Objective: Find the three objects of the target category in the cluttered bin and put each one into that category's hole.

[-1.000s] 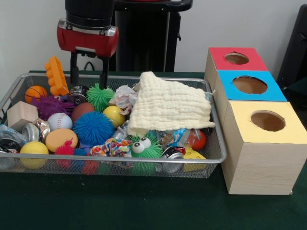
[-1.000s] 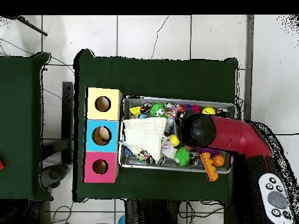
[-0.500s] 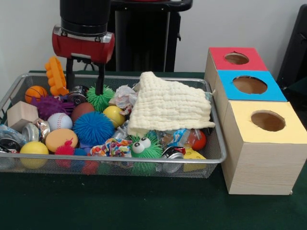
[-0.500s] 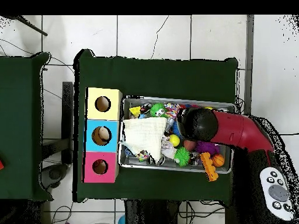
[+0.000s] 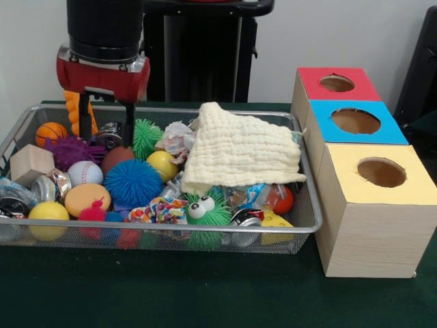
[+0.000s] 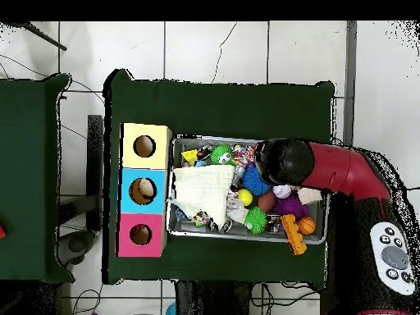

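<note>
My gripper (image 5: 107, 139) hangs open above the front left part of the wire bin (image 5: 300, 229), its two black fingers well above the toys and a small metal can (image 5: 110, 134). Around it lie a mini basketball (image 5: 51, 132), a purple spiky ball (image 5: 68, 151), a brown ball (image 5: 117, 158), a green spiky ball (image 5: 145, 134), a baseball (image 5: 85, 172), a blue spiky ball (image 5: 133, 182) and a yellow ball (image 5: 162, 165). From overhead, the black wrist (image 6: 328, 168) covers the gripper. The red box (image 5: 334, 84), blue box (image 5: 355, 121) and yellow box (image 5: 381, 173) each have a round hole on top.
A cream cloth (image 5: 239, 150) covers the bin's right half. An orange ridged toy (image 5: 71, 102) stands behind the finger on the left. A wooden block (image 5: 29, 162), crushed cans (image 5: 48, 186), a googly-eyed green toy (image 5: 203, 208) and a rope toy (image 5: 158, 210) fill the front.
The gripper has moved left and toward the bin's front, high above the toys, and a little lower. It stays open.
</note>
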Controlling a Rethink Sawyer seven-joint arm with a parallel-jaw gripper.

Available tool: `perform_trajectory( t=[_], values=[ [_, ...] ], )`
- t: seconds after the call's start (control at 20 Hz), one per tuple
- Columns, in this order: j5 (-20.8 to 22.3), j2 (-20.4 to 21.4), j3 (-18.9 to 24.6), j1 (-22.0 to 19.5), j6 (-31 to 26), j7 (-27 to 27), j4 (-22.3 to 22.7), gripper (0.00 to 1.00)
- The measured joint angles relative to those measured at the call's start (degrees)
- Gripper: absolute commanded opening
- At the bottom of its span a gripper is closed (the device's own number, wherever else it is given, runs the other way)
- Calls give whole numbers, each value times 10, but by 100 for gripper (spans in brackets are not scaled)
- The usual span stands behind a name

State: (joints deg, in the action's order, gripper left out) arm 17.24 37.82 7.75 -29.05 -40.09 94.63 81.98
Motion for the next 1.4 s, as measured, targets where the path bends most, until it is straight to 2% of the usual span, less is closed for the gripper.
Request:
perform_trajectory(
  t=[0.25,1.4],
  values=[
    [1,-16,0,0,0,0,-15,100],
    [5,-78,0,10,23,0,-24,100]
  ],
)
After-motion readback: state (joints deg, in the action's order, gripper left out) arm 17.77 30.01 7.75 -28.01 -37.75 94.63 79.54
